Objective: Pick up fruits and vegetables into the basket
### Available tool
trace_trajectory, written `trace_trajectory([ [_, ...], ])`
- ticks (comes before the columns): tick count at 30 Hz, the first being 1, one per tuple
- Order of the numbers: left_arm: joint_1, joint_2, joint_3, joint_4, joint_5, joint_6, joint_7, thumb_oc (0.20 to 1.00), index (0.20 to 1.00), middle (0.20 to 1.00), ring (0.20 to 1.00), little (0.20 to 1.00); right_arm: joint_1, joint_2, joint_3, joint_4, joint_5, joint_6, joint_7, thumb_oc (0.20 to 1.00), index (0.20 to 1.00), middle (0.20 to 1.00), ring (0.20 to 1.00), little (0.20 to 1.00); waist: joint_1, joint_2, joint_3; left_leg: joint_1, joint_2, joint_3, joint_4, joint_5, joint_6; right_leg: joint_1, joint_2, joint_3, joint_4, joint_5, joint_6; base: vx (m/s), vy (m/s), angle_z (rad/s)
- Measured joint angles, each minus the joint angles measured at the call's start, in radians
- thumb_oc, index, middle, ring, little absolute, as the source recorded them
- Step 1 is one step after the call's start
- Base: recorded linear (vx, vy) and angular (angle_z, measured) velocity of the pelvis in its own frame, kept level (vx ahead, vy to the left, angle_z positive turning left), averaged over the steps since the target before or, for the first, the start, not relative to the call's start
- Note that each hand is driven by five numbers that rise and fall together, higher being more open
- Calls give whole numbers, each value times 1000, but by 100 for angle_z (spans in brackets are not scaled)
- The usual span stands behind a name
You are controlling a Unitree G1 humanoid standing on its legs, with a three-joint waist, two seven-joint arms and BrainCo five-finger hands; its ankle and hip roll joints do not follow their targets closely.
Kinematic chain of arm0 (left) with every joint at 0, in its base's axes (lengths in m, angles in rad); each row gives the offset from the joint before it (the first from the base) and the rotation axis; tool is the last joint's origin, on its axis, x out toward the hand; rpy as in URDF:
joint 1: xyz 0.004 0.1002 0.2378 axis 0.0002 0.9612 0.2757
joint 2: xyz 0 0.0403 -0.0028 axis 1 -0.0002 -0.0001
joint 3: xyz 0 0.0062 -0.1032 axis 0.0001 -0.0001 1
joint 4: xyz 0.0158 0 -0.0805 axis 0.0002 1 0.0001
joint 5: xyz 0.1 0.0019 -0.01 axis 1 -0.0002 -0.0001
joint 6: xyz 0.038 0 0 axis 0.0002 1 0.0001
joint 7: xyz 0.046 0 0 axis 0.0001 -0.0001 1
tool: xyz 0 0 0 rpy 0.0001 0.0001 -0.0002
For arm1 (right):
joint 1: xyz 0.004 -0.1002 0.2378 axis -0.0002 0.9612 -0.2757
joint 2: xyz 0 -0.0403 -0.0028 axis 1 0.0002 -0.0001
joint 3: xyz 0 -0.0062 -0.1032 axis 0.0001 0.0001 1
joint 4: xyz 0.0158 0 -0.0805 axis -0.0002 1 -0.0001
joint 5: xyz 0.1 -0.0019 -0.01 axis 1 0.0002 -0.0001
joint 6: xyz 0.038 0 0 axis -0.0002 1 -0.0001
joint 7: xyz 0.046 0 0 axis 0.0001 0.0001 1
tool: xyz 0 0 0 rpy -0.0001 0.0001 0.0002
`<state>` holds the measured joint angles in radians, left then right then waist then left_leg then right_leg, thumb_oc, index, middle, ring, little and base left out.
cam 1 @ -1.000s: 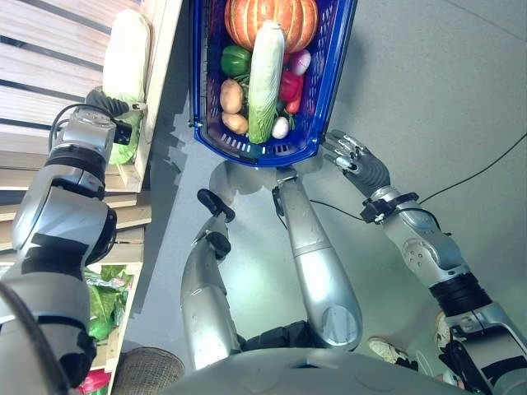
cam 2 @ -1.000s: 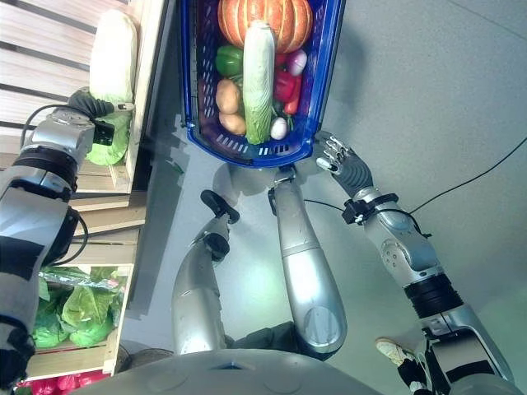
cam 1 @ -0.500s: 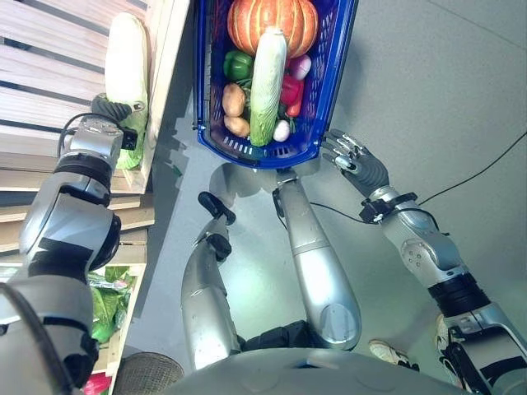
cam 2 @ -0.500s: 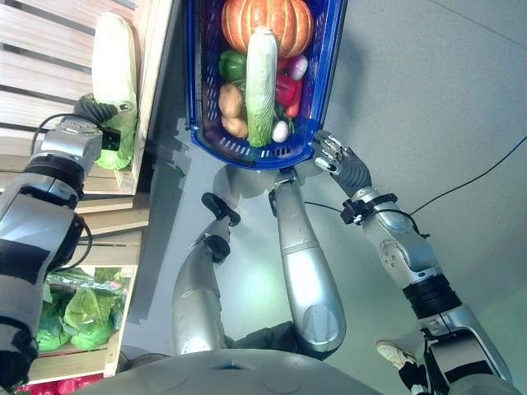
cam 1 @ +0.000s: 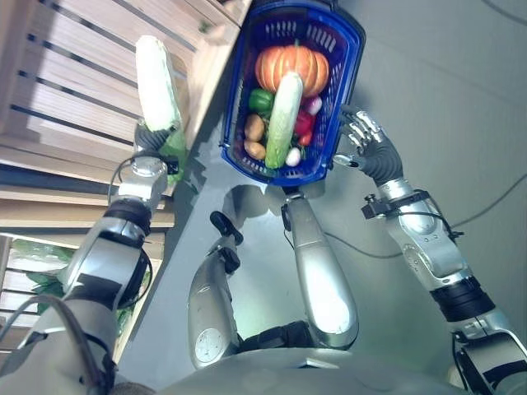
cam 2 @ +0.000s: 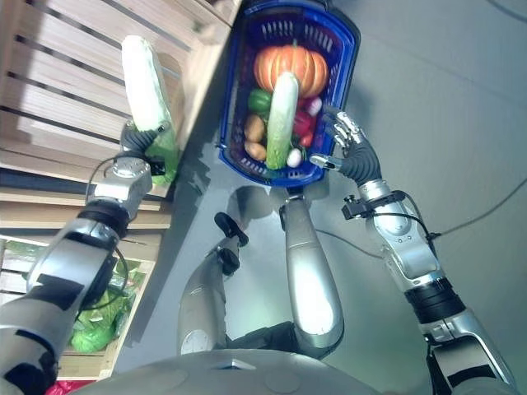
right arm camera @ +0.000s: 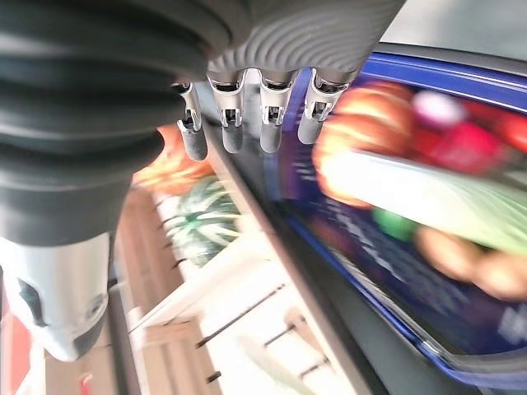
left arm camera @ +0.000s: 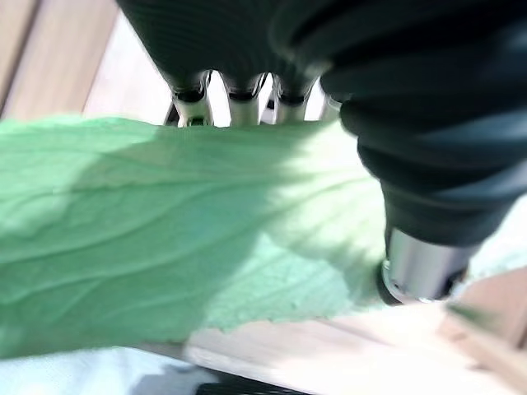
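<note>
A blue basket stands on the floor with a pumpkin, a long napa cabbage, a green pepper, potatoes and red vegetables inside. My left hand is shut round the leafy end of a second napa cabbage, which stands over the wooden crate slats. In the left wrist view its green leaf lies between the fingers and the thumb. My right hand is open, just beside the basket's right rim, with nothing in it.
The wooden crate shelf runs along the left, its edge close to the basket's left side. Leafy greens lie on a lower shelf. Past the right hand's fingers a striped green melon shows. Grey floor lies to the right.
The whole view has shifted, so the camera moved. My left hand keeps its hold on the cabbage. My right hand has come up from below the basket's corner to beside its right rim.
</note>
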<state>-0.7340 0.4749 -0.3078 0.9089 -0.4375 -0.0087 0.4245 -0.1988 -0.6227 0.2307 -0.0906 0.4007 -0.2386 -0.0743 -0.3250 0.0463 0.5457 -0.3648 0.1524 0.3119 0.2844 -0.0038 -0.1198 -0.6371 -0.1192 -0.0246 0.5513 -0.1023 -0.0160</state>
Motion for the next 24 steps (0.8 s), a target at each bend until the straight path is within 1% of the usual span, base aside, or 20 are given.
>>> trace_trajectory([
  [2,60,-6,0,-54,11,-35,9,200,200,200,200,200,6,-3,-22,-24,0,-6,-15,1000,1000,1000,1000,1000,15,1,0,47,-3,-12,-21,11,0,53,-4,-18,-14,-1,-1,-60,-39,23],
  [3,89,-14,0,-75,29,-50,19,200,200,200,200,200,-2,-3,-29,-33,1,-7,-25,1000,1000,1000,1000,1000,29,1,0,72,-5,-18,-30,18,-1,81,-7,-31,-18,0,-2,-46,-33,21],
  [4,114,-24,1,-92,48,-67,27,200,200,200,200,200,-2,0,-28,-31,1,-7,-33,1000,1000,1000,1000,1000,36,1,0,98,-4,-21,-35,19,0,112,-8,-36,-30,-5,3,48,-14,24],
  [5,137,-34,-1,-108,59,-84,36,200,200,200,200,200,-8,0,-29,-37,1,-7,-37,1000,1000,1000,1000,1000,51,2,0,120,-8,-33,-43,26,0,139,-8,-45,-28,-3,-2,54,-18,29],
  [6,163,-40,-1,-127,80,-104,50,200,200,200,200,200,-16,4,-27,-38,8,-4,-41,1000,1000,1000,1000,1000,70,4,-1,144,-11,-40,-54,33,1,165,-14,-56,-35,-13,6,65,-30,25],
  [8,198,-44,-1,-150,111,-131,63,200,200,200,200,200,-24,22,-25,-35,34,-1,-43,1000,1000,1000,1000,1000,91,4,-1,177,-12,-44,-68,37,4,200,-17,-64,-44,-13,5,74,-53,19],
  [9,210,-44,-1,-155,130,-138,69,200,200,200,200,200,-37,30,-20,-32,53,10,-44,1000,1000,1000,1000,1000,108,5,-1,193,-11,-48,-74,37,7,220,-22,-70,-46,-16,2,98,-77,17],
  [10,222,-44,-1,-166,142,-146,75,200,200,200,200,200,-50,40,-18,-33,62,18,-44,1000,1000,1000,1000,1000,115,4,-2,206,-12,-52,-83,34,2,233,-23,-73,-48,-16,1,96,-70,15],
  [11,238,-42,0,-193,155,-151,87,200,200,200,200,200,-64,51,-18,-33,77,23,-44,1000,1000,1000,1000,1000,135,5,-3,219,-12,-55,-89,34,2,248,-25,-79,-51,-16,1,121,-87,12],
  [14,289,-43,-1,-259,211,-168,99,200,200,200,200,200,-79,96,-16,-30,156,60,-44,1000,1000,1000,1000,1000,165,7,-4,275,-8,-72,-111,47,9,319,-22,-102,-77,-15,3,159,-102,18],
  [15,315,-43,-3,-287,252,-173,110,200,200,200,200,200,-80,115,-6,-27,208,75,-29,1000,1000,1000,1000,1000,183,10,-19,300,4,-73,-123,48,7,351,-16,-112,-93,-14,5,202,-95,18],
  [17,340,-43,-5,-318,300,-171,120,200,200,200,200,200,-81,139,20,-10,257,92,-13,1000,1000,1000,1000,1000,196,13,-49,325,5,-78,-138,50,5,385,-9,-125,-117,-14,6,198,-87,15],
  [18,363,-43,-7,-338,341,-170,123,200,200,200,200,200,-80,155,50,14,300,110,2,1000,1000,1000,1000,1000,213,15,-99,328,5,-82,-151,53,2,393,-8,-133,-126,-17,8,180,-64,21],
  [19,381,-43,-11,-359,373,-171,125,200,200,200,200,200,-79,172,76,41,337,119,13,1000,1000,1000,1000,1000,217,17,-143,340,5,-91,-162,58,-6,415,-7,-146,-143,-14,5,160,-49,26],
  [20,390,-44,-13,-366,385,-172,125,200,200,200,200,200,-77,183,89,56,354,123,15,1000,1000,1000,1000,1000,218,17,-168,347,5,-97,-168,58,-6,428,-8,-154,-150,-15,7,138,-37,27],
  [22,404,-43,-20,-376,443,-172,128,200,200,200,200,200,-76,226,113,99,401,134,19,1000,1000,1000,1000,1000,236,16,-215,397,3,-98,-191,58,-5,485,-7,-165,-179,-19,13,102,-51,18],
  [24,413,-35,-41,-391,504,-173,133,200,200,200,200,200,-67,250,136,108,429,136,17,1000,1000,1000,1000,1000,253,16,-262,406,1,-98,-197,52,0,507,-8,-179,-192,-24,22,98,-58,15],
])
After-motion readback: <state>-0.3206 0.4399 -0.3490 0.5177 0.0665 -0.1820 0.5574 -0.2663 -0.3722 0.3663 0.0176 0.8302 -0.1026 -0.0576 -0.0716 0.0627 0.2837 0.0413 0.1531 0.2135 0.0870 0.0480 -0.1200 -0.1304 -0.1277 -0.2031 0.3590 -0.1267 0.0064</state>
